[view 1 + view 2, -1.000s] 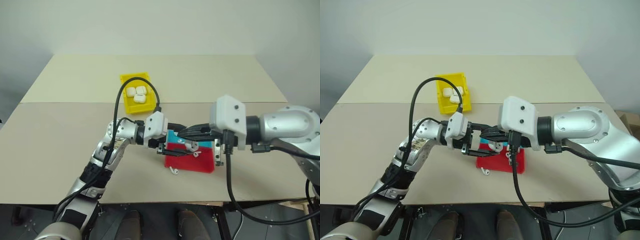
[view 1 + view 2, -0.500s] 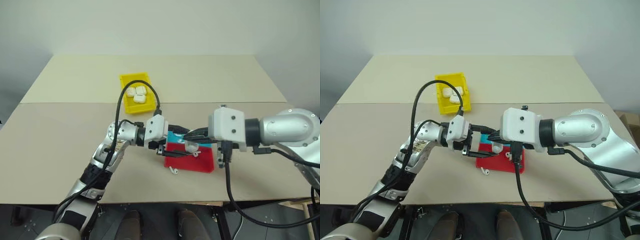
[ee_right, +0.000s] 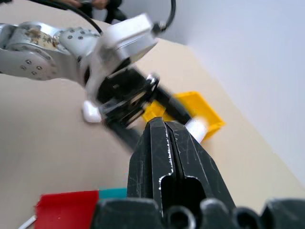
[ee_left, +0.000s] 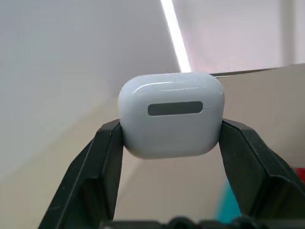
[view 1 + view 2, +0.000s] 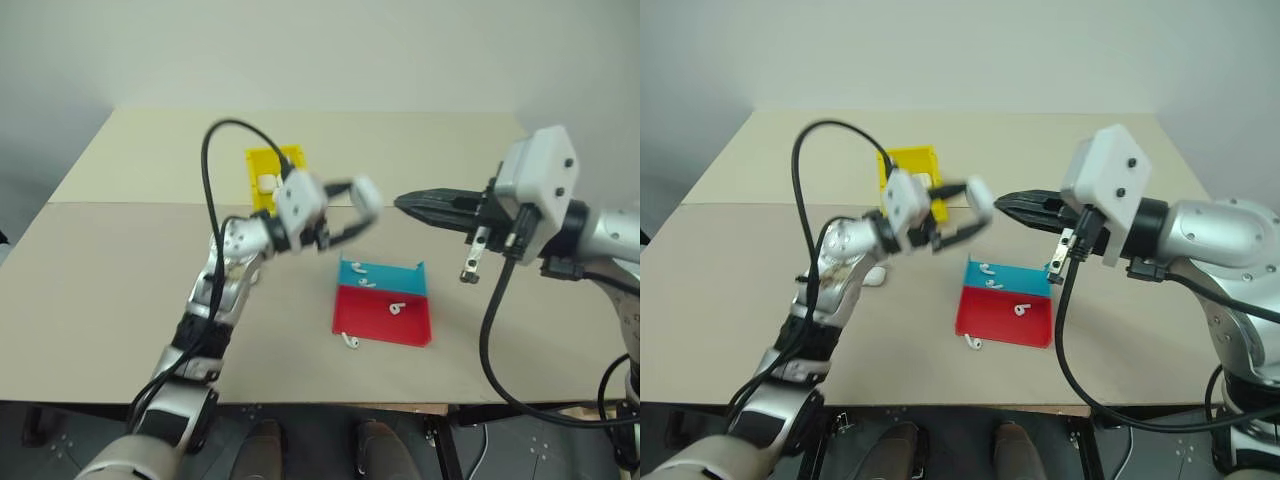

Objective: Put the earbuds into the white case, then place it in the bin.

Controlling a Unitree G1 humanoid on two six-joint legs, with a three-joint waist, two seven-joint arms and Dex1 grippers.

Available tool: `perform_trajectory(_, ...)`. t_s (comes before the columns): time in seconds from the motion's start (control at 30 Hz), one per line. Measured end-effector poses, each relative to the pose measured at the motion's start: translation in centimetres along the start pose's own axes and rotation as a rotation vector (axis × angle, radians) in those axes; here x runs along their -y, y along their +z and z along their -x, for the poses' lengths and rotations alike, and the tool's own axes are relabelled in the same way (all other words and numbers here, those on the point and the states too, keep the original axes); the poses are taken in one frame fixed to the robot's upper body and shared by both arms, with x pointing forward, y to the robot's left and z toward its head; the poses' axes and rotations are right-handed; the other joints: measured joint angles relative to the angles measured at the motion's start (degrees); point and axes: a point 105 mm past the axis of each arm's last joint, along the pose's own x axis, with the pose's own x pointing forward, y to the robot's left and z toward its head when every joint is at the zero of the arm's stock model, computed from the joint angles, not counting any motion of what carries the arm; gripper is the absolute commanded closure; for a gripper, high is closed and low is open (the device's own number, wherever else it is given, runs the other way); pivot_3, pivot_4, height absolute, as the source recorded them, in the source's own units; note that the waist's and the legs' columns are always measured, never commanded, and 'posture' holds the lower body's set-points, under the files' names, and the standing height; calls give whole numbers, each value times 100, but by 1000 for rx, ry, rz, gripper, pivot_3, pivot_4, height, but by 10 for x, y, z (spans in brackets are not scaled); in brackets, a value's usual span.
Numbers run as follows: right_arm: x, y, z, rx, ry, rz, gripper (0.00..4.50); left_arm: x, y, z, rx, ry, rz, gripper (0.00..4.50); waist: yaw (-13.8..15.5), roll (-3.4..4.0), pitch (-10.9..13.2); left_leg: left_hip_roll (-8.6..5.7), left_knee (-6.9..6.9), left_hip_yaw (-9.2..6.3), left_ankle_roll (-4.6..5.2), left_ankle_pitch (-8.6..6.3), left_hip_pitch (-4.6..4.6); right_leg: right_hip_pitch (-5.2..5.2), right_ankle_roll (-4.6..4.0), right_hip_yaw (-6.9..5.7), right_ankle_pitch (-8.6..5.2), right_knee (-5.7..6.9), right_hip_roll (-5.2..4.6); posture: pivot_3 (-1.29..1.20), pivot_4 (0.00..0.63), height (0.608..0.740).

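My left gripper (image 5: 352, 208) is raised above the table, shut on the white case (image 4: 170, 121), whose lid is closed. It hangs between the yellow bin (image 5: 262, 160) and the red and teal tray (image 5: 384, 312). Part of the bin is hidden behind this gripper, and a white case (image 5: 266, 183) lies inside it. My right gripper (image 5: 402, 204) is shut with nothing in it, pointing at the held case from a short gap to the right. Three earbuds (image 5: 397, 308) lie on the tray, and one earbud (image 5: 349, 342) lies on the table by its near left corner.
A small white object (image 5: 873, 275) lies on the table under my left forearm. The beige table (image 5: 120, 270) stretches wide to the left and behind the bin. Black cables loop over both arms.
Both grippers were together low over the tray. Now the left one has risen and swung toward the bin with the case, and the right one has pulled back to the right and up.
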Motion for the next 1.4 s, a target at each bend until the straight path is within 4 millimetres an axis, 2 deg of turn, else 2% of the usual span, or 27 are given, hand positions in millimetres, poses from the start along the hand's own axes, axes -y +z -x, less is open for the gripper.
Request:
perform_trajectory(0.07,-4,-16,1,-39,-28,-55,4482,-35,-1,-9,-47,209,-24,1749,7,0,0,-5,0,0,0,0,-2,1,4,1,2,-4,-5,0,150,740)
perform_trajectory(0.13,-10,-28,1,-71,-41,-94,4482,-64,-11,-10,-116,380,-43,1749,-12,0,0,-8,-1,1,3,-2,-2,-3,5,5,2,-4,-5,0,150,740)
perform_trajectory(0.23,-16,-37,1,-107,-47,-103,4482,-85,-42,-9,-266,523,-46,1749,-27,0,0,-9,-6,0,3,-2,-4,-6,5,4,2,-6,-4,0,150,740)
perform_trajectory(0.43,-18,-49,-1,-157,-69,-121,4482,-85,-88,2,-450,590,-51,1749,-21,-3,2,-11,-7,1,2,-2,-12,-9,5,1,2,-14,-6,0,150,740)
perform_trajectory(0.47,-18,-50,0,-164,-73,-123,4500,-84,-93,3,-471,585,-60,1026,-17,-4,2,-11,-8,2,2,-2,-14,-9,5,1,2,-17,-6,0,150,740)
perform_trajectory(0.53,-20,-54,1,-178,-80,-129,4500,-81,-97,4,-486,571,-77,509,-14,-4,2,-10,-10,2,2,-2,-16,-9,6,0,3,-22,-6,0,150,740)
perform_trajectory(0.6,-22,-57,2,-190,-83,-133,4500,-81,-95,2,-473,569,-87,37,-10,-4,2,-11,-11,2,2,-2,-17,-9,7,0,5,-26,-7,0,150,740)
perform_trajectory(0.83,-25,-62,3,-213,-85,-135,4500,-85,-86,2,-426,581,-105,37,-8,-4,2,-10,-11,3,2,-2,-19,-7,10,0,12,-34,-7,0,150,740)
perform_trajectory(0.9,-26,-64,2,-219,-79,-135,4500,-82,-78,-1,-352,526,-48,37,-12,-3,2,-10,-11,4,1,-2,-19,-7,9,0,12,-35,-7,0,150,740)
perform_trajectory(1.0,-26,-65,3,-230,-78,-131,4500,-65,-62,3,-178,358,127,37,-33,-1,1,-6,-14,8,1,-2,-19,-8,7,1,13,-39,-8,0,150,740)
perform_trajectory(1.1,-30,-71,9,-267,-54,-133,4500,-54,-57,29,-136,180,191,37,-95,0,0,-3,-15,8,1,-2,-16,-8,6,1,13,-35,-6,0,150,740)
perform_trajectory(1.27,-37,-86,40,-364,6,-108,4500,-34,-55,96,-228,-72,160,37,-109,1,-1,-1,-16,8,1,-2,-7,-2,6,3,13,-33,-7,0,150,740)
perform_trajectory(1.4,-42,-90,63,-415,87,-43,4500,-15,-46,139,-321,-262,104,37,-81,2,-1,2,-6,12,1,-2,7,16,7,2,13,-34,-8,0,150,740)
